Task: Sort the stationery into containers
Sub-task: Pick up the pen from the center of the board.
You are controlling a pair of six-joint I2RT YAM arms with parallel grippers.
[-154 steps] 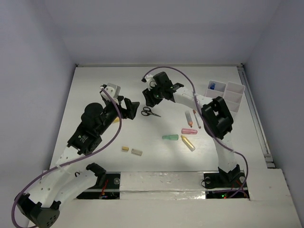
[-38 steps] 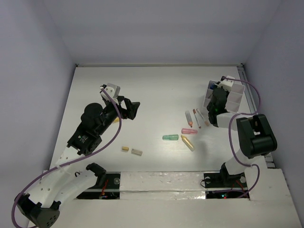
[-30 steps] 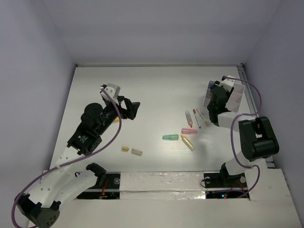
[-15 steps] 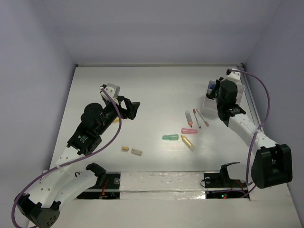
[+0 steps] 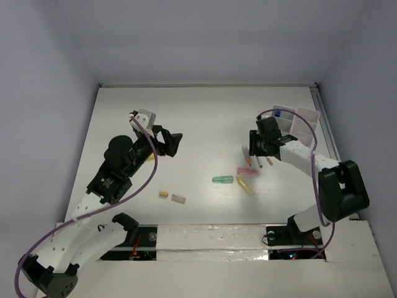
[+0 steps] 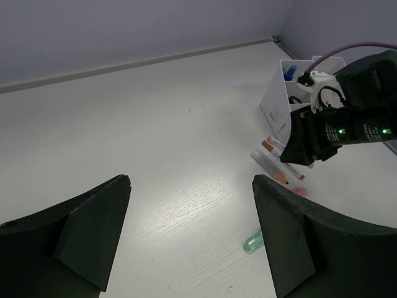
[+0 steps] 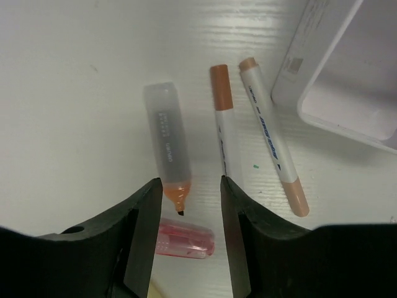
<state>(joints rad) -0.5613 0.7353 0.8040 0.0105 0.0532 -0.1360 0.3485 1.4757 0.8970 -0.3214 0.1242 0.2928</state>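
Off the white tray (image 5: 305, 121) half a second ago, now down over the loose pens with the right pincer (image 7: 191, 186). Seen only in the wrist close-up: parted, gripping nothing, straddling the orange marker (image 7: 167, 139) tip, pink marker (image 7: 184, 239) nearer the palm, pencils (image 7: 222, 118) just right, tray ahead-right. Left pincer (image 6: 191, 186) spread wide, empty

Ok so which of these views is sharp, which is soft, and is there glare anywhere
Right wrist: sharp on the orange-tipped marker, while the right gripper's fingers are dark with little detail. Left wrist: the left gripper's fingers are near-black silhouettes, with a bright sheen on the table between them. Top external: even, soft light, faint shadows, glare on the silver strip at the table's front edge.
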